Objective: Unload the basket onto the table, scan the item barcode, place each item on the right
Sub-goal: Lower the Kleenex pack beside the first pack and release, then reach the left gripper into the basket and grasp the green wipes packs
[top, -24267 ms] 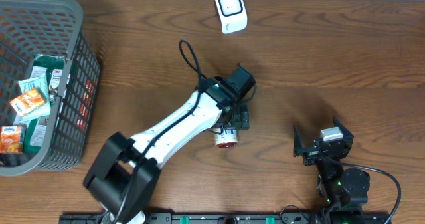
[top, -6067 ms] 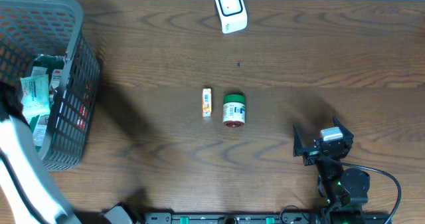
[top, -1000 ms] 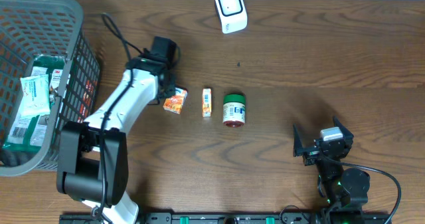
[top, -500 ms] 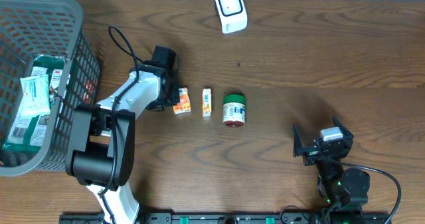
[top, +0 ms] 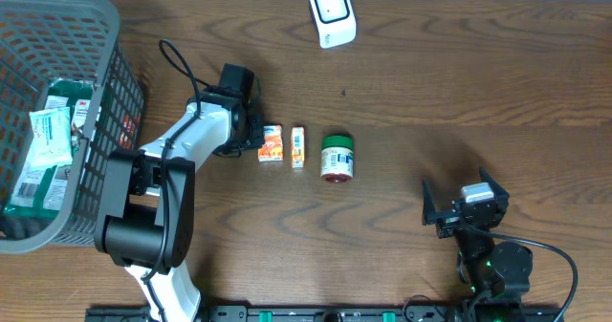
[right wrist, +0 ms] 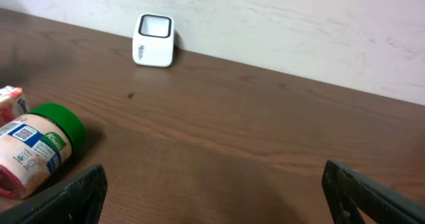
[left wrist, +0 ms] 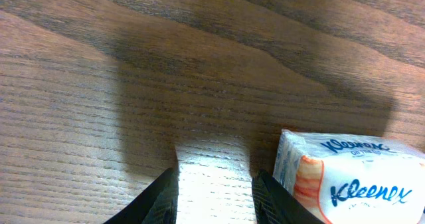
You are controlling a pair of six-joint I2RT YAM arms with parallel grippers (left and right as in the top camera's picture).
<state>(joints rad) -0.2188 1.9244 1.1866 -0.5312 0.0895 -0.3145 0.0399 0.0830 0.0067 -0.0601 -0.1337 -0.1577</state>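
Of the left hand (left wrist: 214,187) we see only fingertips, partly spread over bare counter (left wrist: 99,84); the Kleenex pack (left wrist: 358,184), cut off at the frame's lower right, lies just outside one finger. The right hand (right wrist: 212,181) gapes wide, its tips clipped at the lower corners.

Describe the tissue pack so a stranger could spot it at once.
On the wooden table, three items lie in a row right of the grey basket. The Kleenex tissue pack is the leftmost, beside the left gripper. Unlike the slim carton and green-lidded jar, it is a wider white-and-orange packet with blue lettering.
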